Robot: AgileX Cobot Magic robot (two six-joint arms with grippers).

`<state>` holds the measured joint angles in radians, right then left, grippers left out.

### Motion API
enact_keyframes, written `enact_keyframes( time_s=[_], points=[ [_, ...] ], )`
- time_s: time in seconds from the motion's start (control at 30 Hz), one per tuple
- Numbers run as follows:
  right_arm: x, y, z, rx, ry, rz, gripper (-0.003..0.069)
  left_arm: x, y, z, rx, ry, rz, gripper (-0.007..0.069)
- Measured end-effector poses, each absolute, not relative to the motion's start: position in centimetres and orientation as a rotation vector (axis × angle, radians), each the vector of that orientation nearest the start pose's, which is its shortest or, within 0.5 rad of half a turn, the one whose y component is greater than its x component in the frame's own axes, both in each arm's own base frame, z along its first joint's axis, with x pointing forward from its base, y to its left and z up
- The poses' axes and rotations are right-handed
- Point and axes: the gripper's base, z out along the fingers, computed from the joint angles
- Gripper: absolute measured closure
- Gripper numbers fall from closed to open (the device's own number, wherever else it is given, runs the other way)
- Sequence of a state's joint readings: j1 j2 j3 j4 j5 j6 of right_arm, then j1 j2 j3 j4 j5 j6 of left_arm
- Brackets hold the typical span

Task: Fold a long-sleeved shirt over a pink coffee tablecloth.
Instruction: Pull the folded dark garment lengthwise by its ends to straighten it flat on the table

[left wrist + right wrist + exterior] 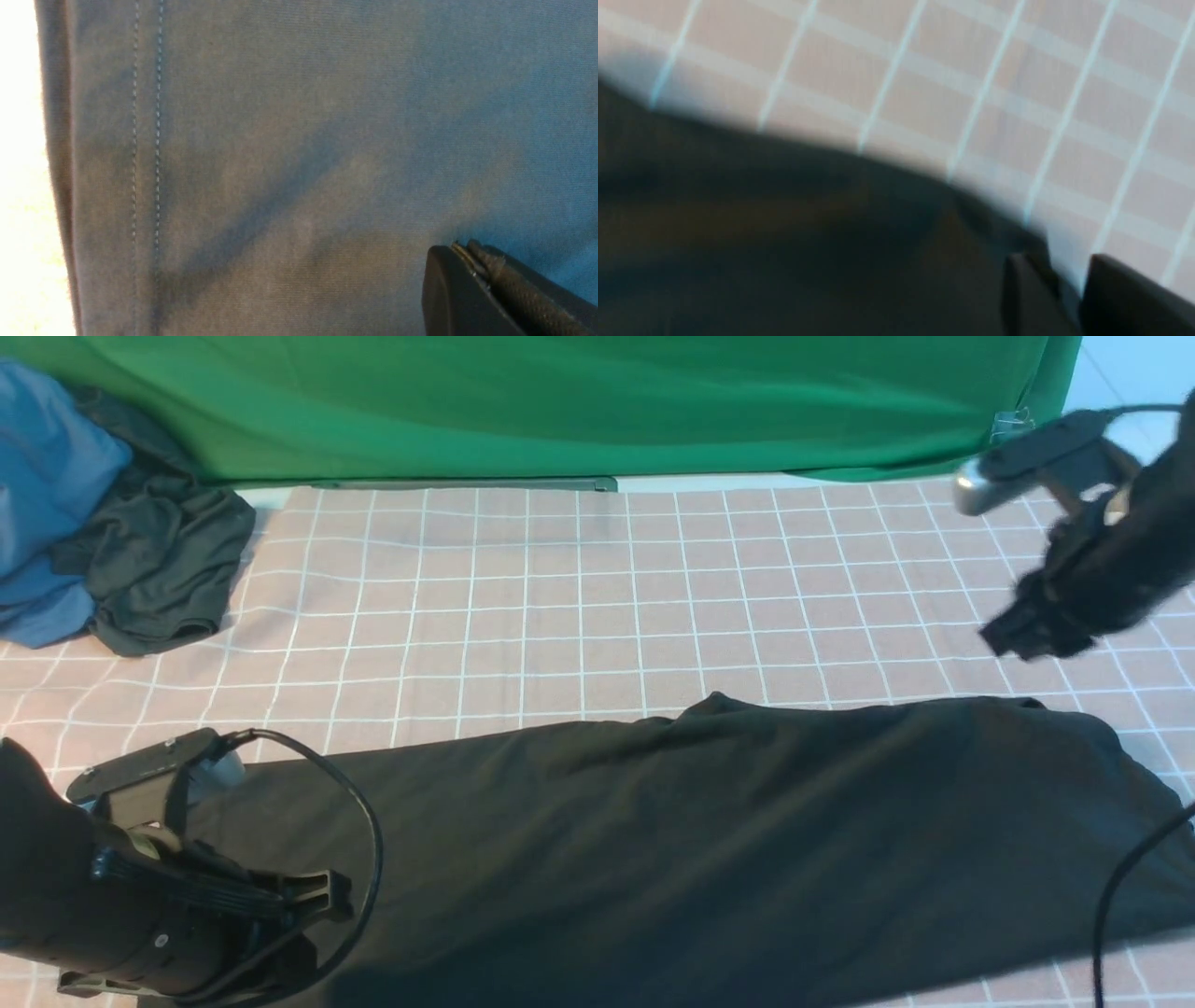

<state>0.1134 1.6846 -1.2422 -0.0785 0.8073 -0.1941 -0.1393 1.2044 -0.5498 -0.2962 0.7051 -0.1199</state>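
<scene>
The long-sleeved shirt (pixel 709 840) lies as a wide black band across the front of the pink coffee tablecloth (pixel 579 616); no print shows. My left gripper (pixel 327 896) sits low over the shirt's left end. In the left wrist view its jaws (pixel 460 247) are pressed together just above the fabric (pixel 299 140), near a double-stitched hem. My right gripper (pixel 1022 635) hangs blurred above the tablecloth, beyond the shirt's right end. In the right wrist view it (pixel 1059 261) is open, with the tablecloth (pixel 924 70) showing in the gap beside the shirt's edge (pixel 761 233).
A blue garment (pixel 47 504) and a dark grey garment (pixel 159 560) are heaped at the back left. A green backdrop (pixel 560 401) hangs along the far edge. A black cable (pixel 1130 877) loops over the shirt's right end.
</scene>
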Motion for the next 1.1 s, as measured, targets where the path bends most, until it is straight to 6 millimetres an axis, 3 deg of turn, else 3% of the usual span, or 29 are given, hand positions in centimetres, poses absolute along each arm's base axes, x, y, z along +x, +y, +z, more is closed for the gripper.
enact_keyframes(
  time_s=[0.03, 0.1, 0.13, 0.2, 0.27, 0.43, 0.5, 0.57, 0.83, 1.0, 1.1],
  points=[
    [34.0, 2.0, 24.9, -0.407, 2.783, -0.122, 0.0551, 18.1, -4.3, 19.9, -0.253, 2.848, -0.376, 0.0611],
    [33.6, 0.8, 24.7, -0.353, 2.847, -0.124, 0.0594, 18.1, -4.3, 19.9, -0.252, 2.856, -0.376, 0.0611],
    [32.9, -1.3, 24.2, -0.244, 2.928, -0.114, 0.0612, 18.0, -4.3, 19.9, -0.254, 2.865, -0.38, 0.0611],
    [32.0, -3.8, 23.7, -0.09, 2.997, -0.057, 0.0579, 17.9, -4.4, 19.9, -0.257, 2.871, -0.384, 0.0611],
    [31.6, -4.8, 23.4, -0.032, 3.01, -0.02, 0.0537, 17.9, -4.4, 19.9, -0.258, 2.873, -0.386, 0.0611],
    [32.0, -6.1, 22.3, 0.027, 2.966, 0.08, 0.0137, 17.6, -4.4, 20.5, -0.258, 2.848, -0.405, 0.0611],
    [32.4, -6.2, 21.5, 0.015, 2.968, 0.086, 0.0062, 17.2, -4.4, 21.3, -0.25, 2.806, -0.417, 0.0611],
    [32.8, -6.2, 20.6, 0.012, 2.981, 0.091, 0.0043, 16.7, -4.3, 22.2, -0.242, 2.758, -0.434, 0.0611],
    [33.6, -6.1, 16.2, -0.002, 3.102, 0.127, 0.0096, 13.4, -4.0, 25.6, -0.176, 2.59, -0.484, 0.0611],
    [33.8, -5.2, 15.5, -0.073, 3.126, 0.114, 0.0137, 11.7, -4.0, 26.9, -0.161, 2.506, -0.533, 0.0611],
    [34.0, -4.5, 15.4, -0.157, 3.124, 0.109, 0.0351, 10.4, -4.0, 27.7, -0.15, 2.453, -0.57, 0.0611]
  ],
)
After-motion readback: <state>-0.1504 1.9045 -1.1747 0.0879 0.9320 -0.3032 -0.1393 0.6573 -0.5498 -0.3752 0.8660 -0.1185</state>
